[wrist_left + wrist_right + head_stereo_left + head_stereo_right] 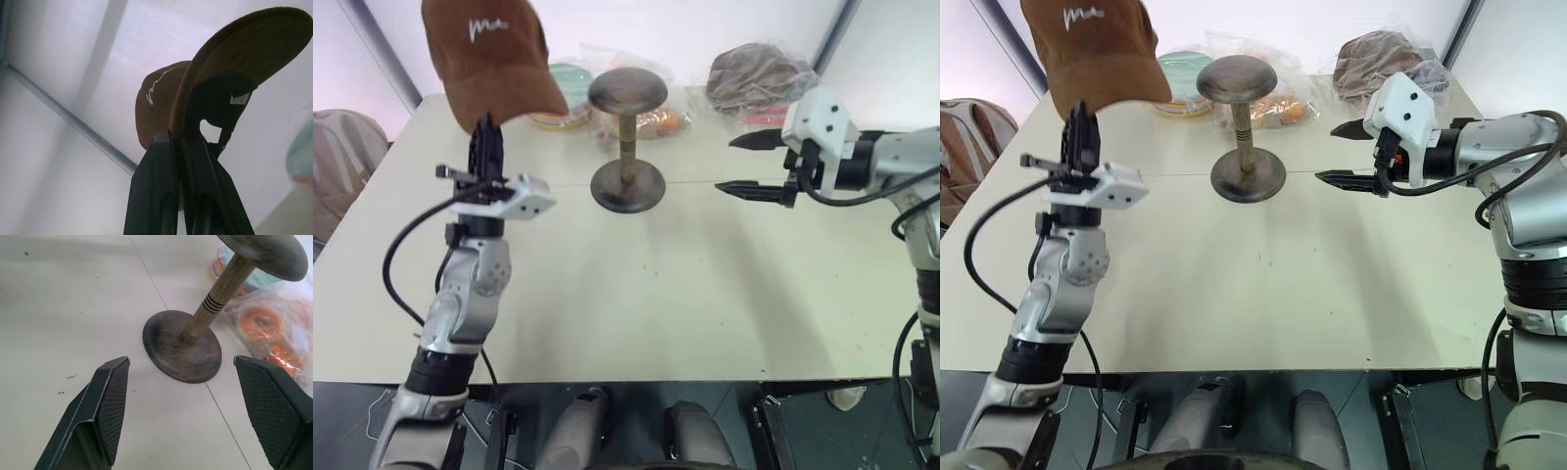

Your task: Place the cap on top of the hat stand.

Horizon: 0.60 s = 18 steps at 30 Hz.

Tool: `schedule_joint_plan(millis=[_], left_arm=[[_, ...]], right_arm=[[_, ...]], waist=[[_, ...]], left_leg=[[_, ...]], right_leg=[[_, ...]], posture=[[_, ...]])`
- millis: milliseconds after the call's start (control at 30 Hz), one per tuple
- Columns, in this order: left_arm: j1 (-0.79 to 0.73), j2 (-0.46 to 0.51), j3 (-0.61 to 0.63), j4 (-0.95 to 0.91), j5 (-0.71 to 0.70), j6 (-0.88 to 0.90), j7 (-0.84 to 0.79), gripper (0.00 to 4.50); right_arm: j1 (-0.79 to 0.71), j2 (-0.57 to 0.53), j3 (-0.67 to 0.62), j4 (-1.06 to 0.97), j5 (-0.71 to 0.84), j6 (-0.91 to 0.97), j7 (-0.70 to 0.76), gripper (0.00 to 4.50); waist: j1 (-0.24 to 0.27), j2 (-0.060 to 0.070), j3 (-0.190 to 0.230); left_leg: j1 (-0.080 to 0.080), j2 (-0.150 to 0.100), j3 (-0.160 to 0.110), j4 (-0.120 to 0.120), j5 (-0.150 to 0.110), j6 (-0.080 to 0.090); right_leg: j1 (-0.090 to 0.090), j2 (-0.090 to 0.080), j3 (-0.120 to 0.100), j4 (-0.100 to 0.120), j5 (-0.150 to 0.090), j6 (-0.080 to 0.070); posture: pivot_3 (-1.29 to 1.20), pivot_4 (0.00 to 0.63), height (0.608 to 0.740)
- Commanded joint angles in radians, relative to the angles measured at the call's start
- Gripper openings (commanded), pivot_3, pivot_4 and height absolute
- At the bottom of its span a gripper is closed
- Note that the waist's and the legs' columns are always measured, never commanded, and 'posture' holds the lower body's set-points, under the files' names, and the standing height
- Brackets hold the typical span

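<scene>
One cap (489, 59) is pinched in the closed left hand (486, 132), raised at 10 o'clock of the one stand (627, 142) on the bench (656, 284). The right hand (744, 164), at 3 o'clock, gapes wide, empty. One wrapped hat (759, 73) lies behind.

The cap (489, 59) runs off the top edge (crown cut), the discs (570, 80) in view just right of its brim.

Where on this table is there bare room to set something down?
The near half of the table, from the hat stand toward the front edge, is bare. The far edge is crowded: pastel discs, bagged orange items, plastic-wrapped hat.
</scene>
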Motion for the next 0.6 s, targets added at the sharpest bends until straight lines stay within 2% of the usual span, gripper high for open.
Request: schedule_joint_plan(millis=[33, 167, 300, 600], left_arm=[[-0.106, -0.016, -0.018, -0.008, 0.012, -0.026, -0.001, 0.01], [-0.205, -0.053, -0.054, 0.035, -0.001, -0.063, -0.002, 0.01], [-0.240, -0.081, -0.089, 0.074, -0.033, -0.130, -0.013, 0.01], [-0.172, -0.113, -0.134, 0.099, -0.056, -0.216, -0.039, 0.01]], right_arm=[[-0.039, 0.001, -0.018, 0.003, -0.006, -0.025, 0.002, 3.51], [-0.045, 0.003, -0.021, 0.010, -0.010, -0.036, 0.000, 3.51], [-0.044, 0.002, -0.025, 0.014, -0.015, -0.043, -0.004, 3.51], [-0.032, 0.000, -0.031, 0.002, -0.014, -0.041, -0.018, 3.51]], waist=[[0.000, -0.001, 0.000], [-0.001, -0.002, 0.001], [-0.003, -0.002, 0.001], [-0.001, -0.003, 0.002]], left_leg=[[0.000, 0.000, 0.000, 0.000, 0.000, 0.000], [0.000, 0.000, 0.000, 0.001, 0.000, 0.000], [0.000, 0.000, 0.000, 0.001, 0.000, 0.000], [0.000, 0.000, 0.000, 0.001, 0.000, 0.000]], right_leg=[[0.000, 0.000, 0.000, 0.000, 0.000, 0.000], [0.001, 0.000, -0.001, 0.000, 0.000, 0.000], [0.000, 0.001, -0.001, 0.000, 0.000, 0.000], [0.000, 0.001, -0.001, 0.000, 0.000, 0.000]], posture=[[0.00, 0.150, 0.740], [0.00, 0.150, 0.740], [0.00, 0.150, 0.740], [0.00, 0.150, 0.740]])
